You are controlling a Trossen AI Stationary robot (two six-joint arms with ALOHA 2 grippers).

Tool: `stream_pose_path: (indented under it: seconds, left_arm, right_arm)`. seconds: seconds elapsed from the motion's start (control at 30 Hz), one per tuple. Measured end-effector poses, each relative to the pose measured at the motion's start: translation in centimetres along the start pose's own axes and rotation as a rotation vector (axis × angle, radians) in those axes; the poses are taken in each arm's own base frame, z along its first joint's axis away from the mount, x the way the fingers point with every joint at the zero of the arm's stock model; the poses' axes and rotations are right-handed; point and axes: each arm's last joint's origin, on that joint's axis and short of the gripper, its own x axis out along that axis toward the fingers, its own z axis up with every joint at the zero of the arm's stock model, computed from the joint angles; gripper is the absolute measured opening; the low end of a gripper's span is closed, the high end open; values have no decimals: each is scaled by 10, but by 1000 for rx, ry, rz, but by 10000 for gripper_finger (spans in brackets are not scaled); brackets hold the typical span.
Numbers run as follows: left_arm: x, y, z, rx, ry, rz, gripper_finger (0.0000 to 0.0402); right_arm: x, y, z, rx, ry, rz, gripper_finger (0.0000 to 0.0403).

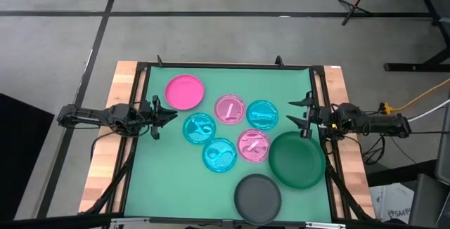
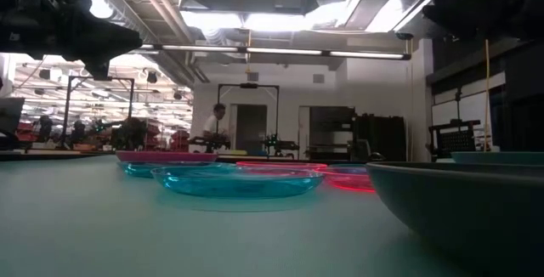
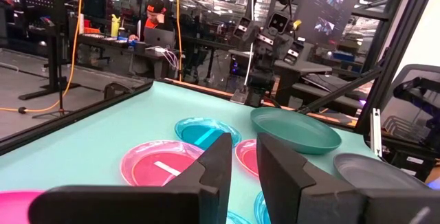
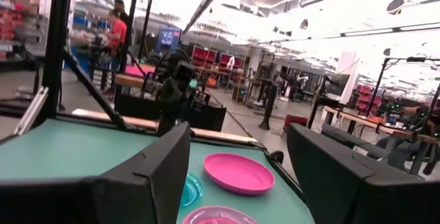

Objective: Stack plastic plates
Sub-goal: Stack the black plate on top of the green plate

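Eight round plates lie flat on the green mat. The hot pink plate [image 1: 185,91] is toward the far left. Five small translucent ones cluster in the middle: pink [image 1: 230,109], cyan [image 1: 262,114], cyan [image 1: 199,128], pink [image 1: 253,145] and cyan [image 1: 219,154]. The large dark green plate [image 1: 297,160] and the dark grey plate [image 1: 257,198] sit at the near right. My left gripper [image 1: 174,115] hovers at the mat's left edge with its fingers almost together [image 3: 244,145]. My right gripper [image 1: 292,112] hovers at the right edge, open [image 4: 238,141].
A black frame [image 1: 225,66] borders the mat, with bare wooden table edge [image 1: 105,159] outside it. Bare mat lies at the near left [image 1: 162,187]. In the low view the dark grey plate's rim [image 2: 459,192] looms close. People show in the room beyond.
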Motion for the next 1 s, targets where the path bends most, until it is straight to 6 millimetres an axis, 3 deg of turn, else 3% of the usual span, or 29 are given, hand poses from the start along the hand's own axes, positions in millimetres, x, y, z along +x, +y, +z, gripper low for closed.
stream_pose_path:
  seconds: [0.37, 1.0]
  left_arm:
    - [0, 0, 0, 0, 0, 0, 62]
    - [0, 0, 0, 1, 2, 0, 62]
  right_arm:
    - [34, 0, 20, -21, 132, 65, 239]
    - [122, -2, 66, -188, 249, 129, 239]
